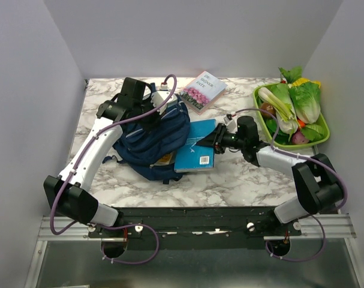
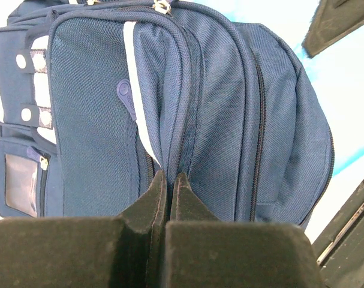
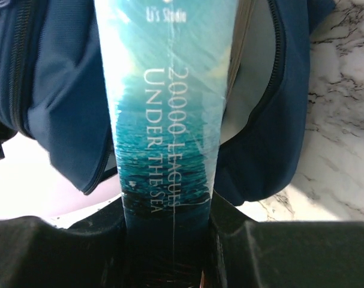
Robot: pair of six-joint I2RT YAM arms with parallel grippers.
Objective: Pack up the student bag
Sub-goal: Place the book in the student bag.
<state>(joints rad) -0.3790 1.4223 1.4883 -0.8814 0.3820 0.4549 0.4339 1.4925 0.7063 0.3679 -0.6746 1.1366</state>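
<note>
Observed: left gripper point(image 2: 168, 180) nips student bag point(image 2: 229, 120) fabric — right gripper point(image 3: 168, 222) clamps teal book point(image 3: 167, 108), far end inside the bag.

Coarse woven navy cloth, matt, covers the student bag point(image 2: 217, 108) filling the left wrist frame, and its zip pull point(image 2: 162, 7) at top centre glints like metal. The teal book point(image 3: 167, 120) at the centre of the right wrist view wears a glossy, reflective paper cover. At right, the counter point(image 3: 343, 120) shows a smooth, marble-patterned finish. The left end effector point(image 2: 168, 180) at bottom is matt black and faintly fuzzy.
</note>
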